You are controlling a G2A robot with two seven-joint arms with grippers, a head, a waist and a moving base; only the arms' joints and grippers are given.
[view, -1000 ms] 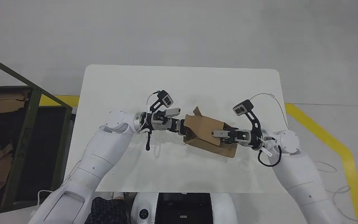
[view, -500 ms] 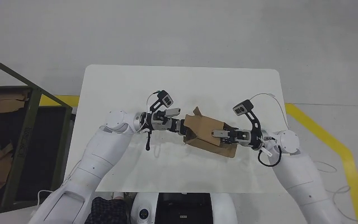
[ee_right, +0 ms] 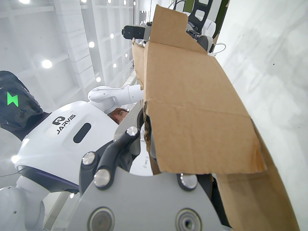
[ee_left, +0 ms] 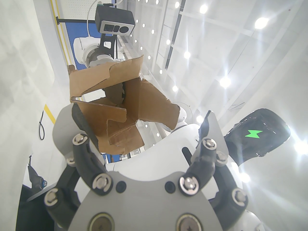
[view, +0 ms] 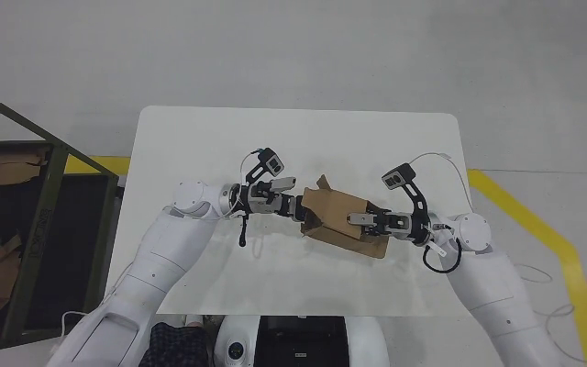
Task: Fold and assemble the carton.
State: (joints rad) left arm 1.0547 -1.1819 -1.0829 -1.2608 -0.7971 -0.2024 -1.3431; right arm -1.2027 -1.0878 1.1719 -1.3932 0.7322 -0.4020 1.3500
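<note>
Brown corrugated cardboard carton (view: 337, 218) sits near the middle of the white rectangular table (view: 183, 147), a little right of centre and toward the near edge. It lies at a slant, with its left end farther and its right end nearer. It is partly erected. The long top panel is flat, and the flaps at the left end stand loose and unfolded, one sticking up with a ragged, torn edge. Cannot tell whether its underside rests on the tabletop or hangs just above it.

Left gripper (view: 295, 207) is at the carton's left end, arm coming in from the left. Its fingers (ee_left: 83, 123) are spread wide. One dark pad touches the outside of a loose flap; the other finger stands well apart from the cardboard. Nothing is clamped.

Right gripper (view: 359, 220) is at the carton's right, nearer end, lying over the top panel, arm coming in from the right. A broad cardboard panel covers much of it in its own wrist view, so whether it grips the carton cannot be told.

Off the table: yellow floor stripe (view: 514, 213) to the right, and a dark green metal frame (view: 57, 174) holding flat cardboard to the left.
</note>
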